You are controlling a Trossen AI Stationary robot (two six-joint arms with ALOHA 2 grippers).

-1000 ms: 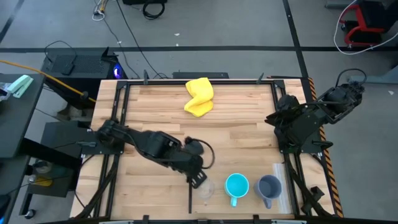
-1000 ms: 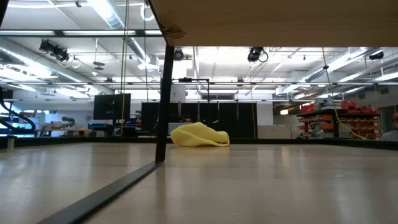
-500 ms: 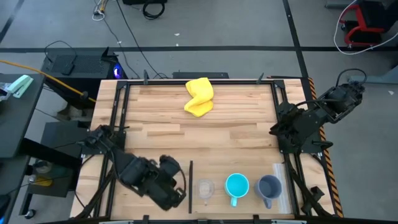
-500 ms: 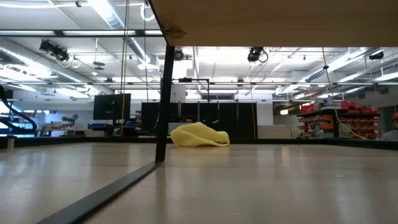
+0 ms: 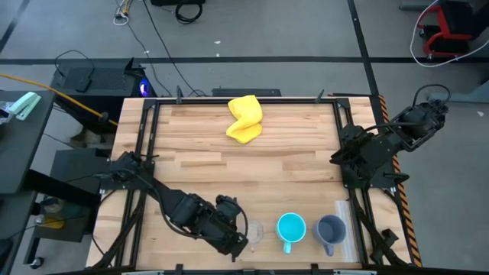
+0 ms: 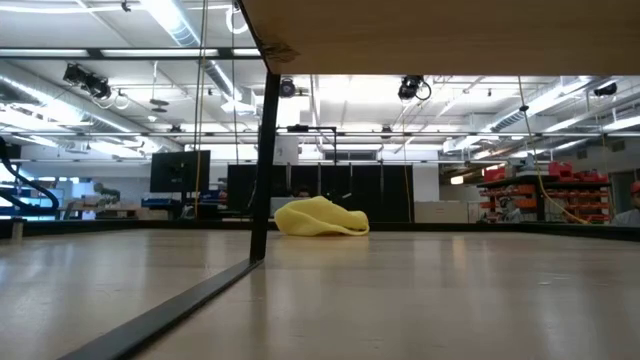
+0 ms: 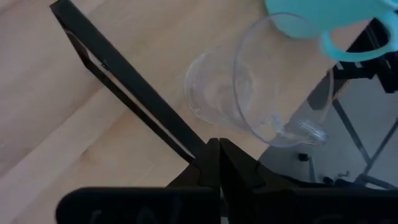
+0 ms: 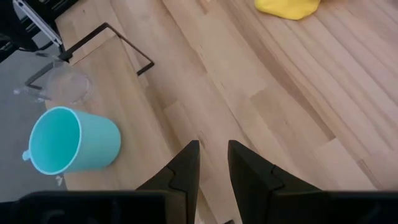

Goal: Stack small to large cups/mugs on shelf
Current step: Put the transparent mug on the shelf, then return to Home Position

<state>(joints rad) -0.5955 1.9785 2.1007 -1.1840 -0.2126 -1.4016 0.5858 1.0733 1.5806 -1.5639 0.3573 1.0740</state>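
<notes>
A crumpled yellow cloth [image 5: 245,119] lay near the far edge of the wooden table [image 5: 290,160], well apart from everything else.

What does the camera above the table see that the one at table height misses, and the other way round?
Only the high view shows both arms, with the left gripper by the clear glass cup, the bright-blue mug, the grey-blue mug, and the right gripper waiting at the table's right edge. Only the low view shows the room beyond, with ceiling lights and shelving. Both show the yellow cloth on the wooden table.
</notes>
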